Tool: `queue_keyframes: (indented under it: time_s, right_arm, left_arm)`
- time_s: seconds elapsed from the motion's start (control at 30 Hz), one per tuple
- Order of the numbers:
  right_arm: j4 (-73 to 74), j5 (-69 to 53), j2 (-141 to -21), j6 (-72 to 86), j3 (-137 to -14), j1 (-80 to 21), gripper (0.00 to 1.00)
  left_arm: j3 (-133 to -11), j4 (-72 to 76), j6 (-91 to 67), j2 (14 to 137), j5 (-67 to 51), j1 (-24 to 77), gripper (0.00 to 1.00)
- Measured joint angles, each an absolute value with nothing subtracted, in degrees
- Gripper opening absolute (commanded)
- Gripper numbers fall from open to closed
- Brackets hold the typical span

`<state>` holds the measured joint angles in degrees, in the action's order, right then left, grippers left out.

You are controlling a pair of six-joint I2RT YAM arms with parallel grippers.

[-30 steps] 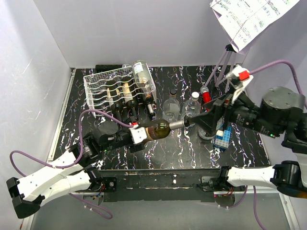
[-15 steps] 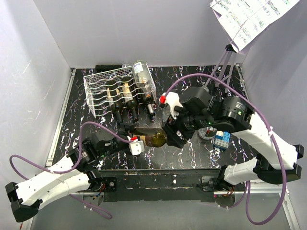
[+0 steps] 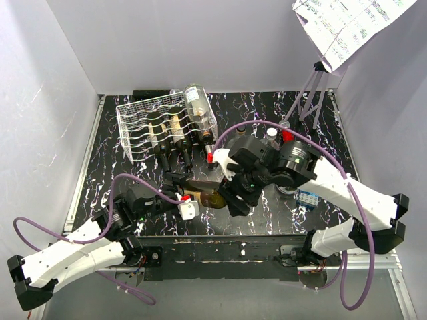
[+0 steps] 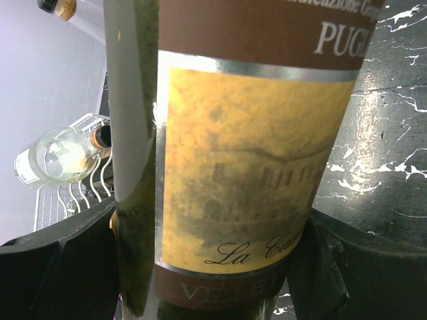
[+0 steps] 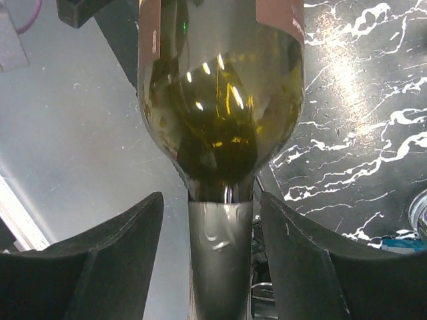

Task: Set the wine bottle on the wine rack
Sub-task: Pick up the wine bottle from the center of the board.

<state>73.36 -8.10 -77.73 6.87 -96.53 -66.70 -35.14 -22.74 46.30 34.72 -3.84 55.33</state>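
The wine bottle point(image 3: 215, 197), green glass with a yellow label, lies roughly level above the black marbled table in the top view. My left gripper point(image 3: 190, 197) is shut on its body; in the left wrist view the label point(image 4: 247, 167) fills the space between the black fingers point(image 4: 60, 267). My right gripper point(image 3: 233, 193) straddles the grey-foiled neck point(image 5: 220, 253) with a gap on each side, so it is open. The wine rack point(image 3: 143, 127), white wire, stands at the back left and also appears in the left wrist view as the wine rack point(image 4: 73, 200).
The rack holds a clear bottle point(image 3: 195, 103) and several dark bottles point(image 3: 175, 141). A red-capped bottle point(image 3: 287, 137), a blue block stack point(image 3: 307, 198) and a tripod stand point(image 3: 310, 93) sit to the right. White walls close in on three sides.
My right arm has swung in from the right and dropped over the bottle's neck, its jaws narrowing. The left gripper, with the bottle, has shifted slightly left and nearer.
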Motion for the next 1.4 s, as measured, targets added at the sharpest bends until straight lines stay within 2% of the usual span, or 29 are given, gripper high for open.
queue_keyframes:
  time_s: [0.13, 0.3, 0.43, 0.5, 0.53, 0.57, 0.7, 0.73, 0.87, 0.9, 0.97, 1.0, 1.07, 1.23, 1.3, 1.37, 1.4]
  right_arm:
    - [71.79, -8.88, -79.22, 7.27, -95.77, -67.16, 0.63]
    - [70.13, -9.34, -79.50, 7.44, -94.65, -67.31, 0.51]
    - [69.87, -9.08, -79.46, 7.60, -93.47, -67.33, 0.34]
    - [69.91, -9.13, -79.42, 7.75, -92.88, -67.33, 0.18]
    - [69.91, -9.13, -79.42, 8.03, -92.77, -67.44, 0.07]
    - [69.80, -8.99, -79.42, 7.94, -92.68, -67.57, 0.01]
    - [69.32, -8.21, -79.07, 8.08, -92.36, -68.18, 0.01]
    - [69.21, -7.92, -79.00, 8.14, -92.36, -68.34, 0.01]
    - [68.69, -6.85, -78.78, 8.36, -92.29, -68.93, 0.01]
    - [68.49, -6.61, -78.61, 8.40, -92.12, -69.10, 0.07]
    - [68.40, -6.37, -78.41, 8.45, -92.03, -69.30, 0.36]
    - [68.40, -6.31, -78.41, 8.45, -92.03, -69.38, 0.43]
    - [68.29, -6.22, -78.39, 8.49, -92.03, -69.52, 0.50]
    - [66.70, -6.46, -77.67, 8.62, -91.20, -69.78, 0.52]
    - [66.24, -6.63, -77.45, 8.64, -91.15, -69.91, 0.48]
    - [65.95, -6.63, -77.41, 8.64, -91.13, -69.97, 0.36]
    - [65.91, -6.61, -77.41, 8.67, -91.13, -70.00, 0.23]
  left_arm:
    - [-34.96, -22.79, 46.68, 34.74, -3.81, 55.37, 0.00]
    - [-34.74, -22.90, 46.89, 34.74, -3.81, 55.53, 0.00]
    - [-34.37, -23.33, 46.96, 34.48, -3.88, 55.64, 0.00]
    - [-34.20, -23.70, 47.13, 34.28, -3.84, 55.64, 0.00]
    - [-34.17, -23.92, 47.16, 34.28, -3.84, 55.64, 0.00]
    - [-34.17, -23.97, 47.20, 34.26, -3.81, 55.64, 0.00]
    - [-34.09, -23.99, 47.46, 33.91, -3.73, 55.70, 0.00]
    - [-34.04, -23.99, 47.55, 33.78, -3.62, 55.70, 0.04]
    - [-33.04, -22.90, 47.35, 32.84, -3.18, 55.77, 0.00]
    - [-32.93, -22.72, 47.44, 32.64, -3.09, 55.83, 0.00]
    - [-32.64, -22.24, 47.57, 32.32, -2.98, 55.92, 0.00]
    - [-32.60, -22.24, 47.59, 32.14, -2.96, 55.96, 0.00]
    - [-32.56, -22.28, 47.62, 31.90, -2.96, 55.99, 0.00]
    - [-32.27, -22.79, 47.62, 30.76, -2.57, 55.99, 0.00]
    - [-32.23, -22.98, 47.59, 30.35, -2.55, 55.99, 0.00]
    - [-32.23, -23.29, 47.57, 29.93, -2.52, 55.99, 0.00]
    - [-32.21, -23.42, 47.57, 29.71, -2.55, 55.99, 0.00]
